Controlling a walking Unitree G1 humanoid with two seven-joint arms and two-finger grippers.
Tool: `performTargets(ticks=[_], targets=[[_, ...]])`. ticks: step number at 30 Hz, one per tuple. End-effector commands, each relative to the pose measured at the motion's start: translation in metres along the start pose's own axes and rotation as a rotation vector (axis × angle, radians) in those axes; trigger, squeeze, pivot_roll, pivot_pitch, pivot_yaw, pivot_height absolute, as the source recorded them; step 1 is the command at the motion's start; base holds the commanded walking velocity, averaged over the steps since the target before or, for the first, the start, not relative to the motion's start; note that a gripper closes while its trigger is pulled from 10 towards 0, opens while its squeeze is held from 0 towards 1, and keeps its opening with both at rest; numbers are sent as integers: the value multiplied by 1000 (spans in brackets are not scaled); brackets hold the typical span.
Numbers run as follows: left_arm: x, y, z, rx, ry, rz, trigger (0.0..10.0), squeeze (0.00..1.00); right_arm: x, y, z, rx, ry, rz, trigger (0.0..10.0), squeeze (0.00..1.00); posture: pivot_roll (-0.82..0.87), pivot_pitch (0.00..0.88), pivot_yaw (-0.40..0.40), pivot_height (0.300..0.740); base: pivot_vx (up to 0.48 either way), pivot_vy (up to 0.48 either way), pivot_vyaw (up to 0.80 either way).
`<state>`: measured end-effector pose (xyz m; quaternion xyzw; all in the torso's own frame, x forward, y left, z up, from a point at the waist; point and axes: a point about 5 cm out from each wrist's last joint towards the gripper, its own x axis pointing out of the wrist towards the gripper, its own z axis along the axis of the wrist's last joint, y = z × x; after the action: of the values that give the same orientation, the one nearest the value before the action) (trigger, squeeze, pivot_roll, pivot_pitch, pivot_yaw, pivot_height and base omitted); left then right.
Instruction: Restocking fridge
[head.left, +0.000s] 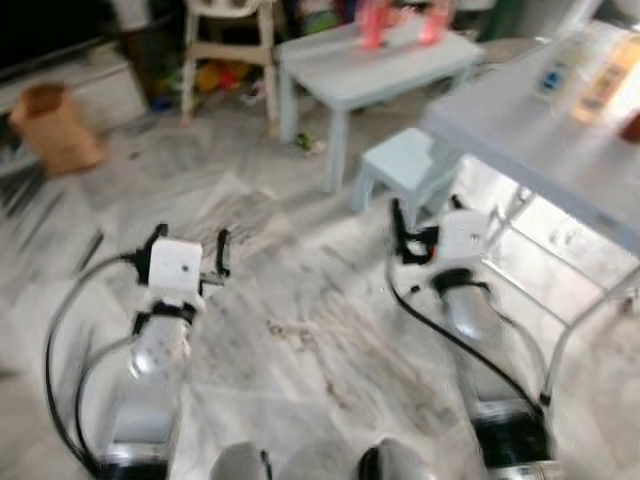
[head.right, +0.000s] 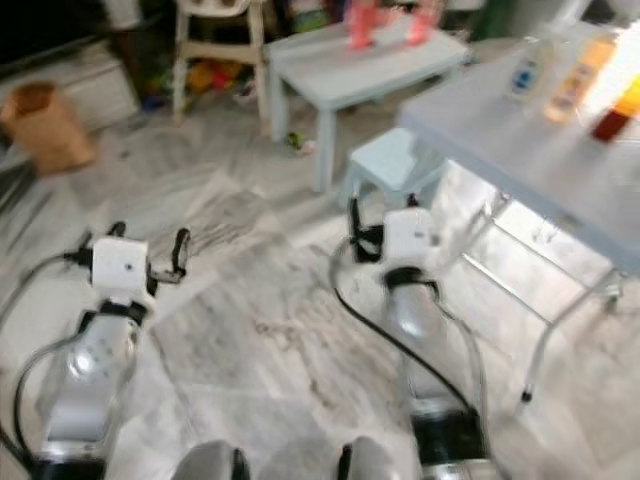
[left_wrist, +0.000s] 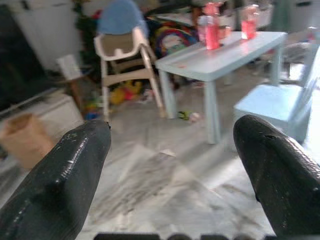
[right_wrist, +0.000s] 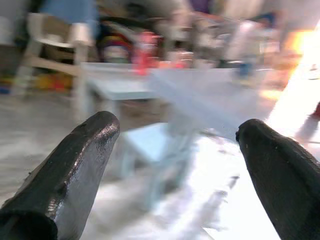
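Two pink bottles (left_wrist: 211, 31) stand on a small light-blue table (head.left: 400, 75) at the far side of the room. Several more bottles, one clear with a blue label (head.right: 525, 70) and one orange (head.right: 575, 82), stand on a larger grey table (head.left: 560, 150) on the right. My left gripper (head.left: 190, 246) hangs open over the marble floor, nothing between its fingers (left_wrist: 65, 175). The right gripper (head.left: 425, 215) is open and empty too, close to the grey table's near corner and pointing at a blue stool. The views are blurred.
A light-blue stool (head.left: 400, 165) stands between the two tables. A white high chair (head.left: 230, 35) is at the back, with toys behind it. A brown paper bag (head.left: 55, 125) sits at the far left beside a low white cabinet (head.left: 95, 85). Marble floor lies ahead.
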<state>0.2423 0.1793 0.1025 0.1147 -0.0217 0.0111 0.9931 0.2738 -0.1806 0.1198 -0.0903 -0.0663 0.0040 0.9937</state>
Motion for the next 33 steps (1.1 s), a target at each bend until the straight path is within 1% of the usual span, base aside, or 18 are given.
performTargets(ticks=[1, 4, 6, 9, 11, 12, 14, 17, 19, 21, 25, 26, 29, 33], targets=[[-5, 11, 0, 10, -3, 40, 10000, 0, -1, 9, 10, 22, -42, 42, 10000, 0, 75, 79, 6, 740, 0, 0, -800], [-18, 13, -10, -15, 24, 66, 10000, 0, -8, 1, 4, 25, -7, 4, 10000, 0, 69, 70, 5, 740, 0, 0, -800], [-23, 13, -17, -10, 42, 78, 10000, 0, -10, 0, 1, 39, 6, -15, 10000, 0, 66, 61, 7, 740, 0, 0, -700], [-25, 7, -20, -22, 59, 75, 10000, 0, -14, 1, 0, 45, 10, -16, 10000, 0, 60, 40, 10, 740, 0, 0, -350], [-25, 6, -20, -23, 53, 78, 10000, 0, -16, 2, -1, 47, 21, -14, 10000, 0, 58, 31, 10, 740, 0, 0, 0], [-23, 5, -22, -39, 60, 53, 10000, 0, -18, 4, -2, 53, 26, -9, 10000, 0, 55, 22, 12, 740, 0, 0, 0], [-21, 5, -23, -41, 57, 44, 10000, 0, -18, 7, -3, 55, 28, -5, 10000, 0, 53, 8, 10, 740, 0, 0, 0], [-17, 8, -24, -40, 57, 40, 10000, 0, -15, 10, -2, 61, 23, 3, 10000, 0, 52, 0, 10, 740, 0, 0, 0], [-12, 10, -24, -48, 44, 26, 10000, 0, -9, 11, 0, 64, 12, 7, 10000, 0, 49, 0, 11, 740, 0, 0, 0], [-10, 10, -23, -49, 37, 22, 10000, 0, -6, 11, 1, 67, 10, 2, 10000, 0, 51, 0, 15, 740, 0, 0, 0], [-13, 10, -24, -59, 47, 25, 10000, 0, -7, 10, 0, 69, 17, -6, 10000, 0, 53, 0, 27, 740, 0, 0, -800], [-16, 10, -29, -68, 69, 18, 10000, 0, -8, 11, -4, 68, 27, -7, 10000, 0, 51, 0, 35, 740, 0, 0, -800], [-19, 9, -32, -75, 79, 8, 10000, 0, -9, 11, -7, 65, 34, -17, 10000, 0, 49, 0, 34, 740, 0, 0, -800], [-17, 5, -30, -98, 70, 7, 10000, 0, -4, 14, -1, 66, 6, -6, 10000, 0, 48, 0, 28, 740, 249, 0, -800]])
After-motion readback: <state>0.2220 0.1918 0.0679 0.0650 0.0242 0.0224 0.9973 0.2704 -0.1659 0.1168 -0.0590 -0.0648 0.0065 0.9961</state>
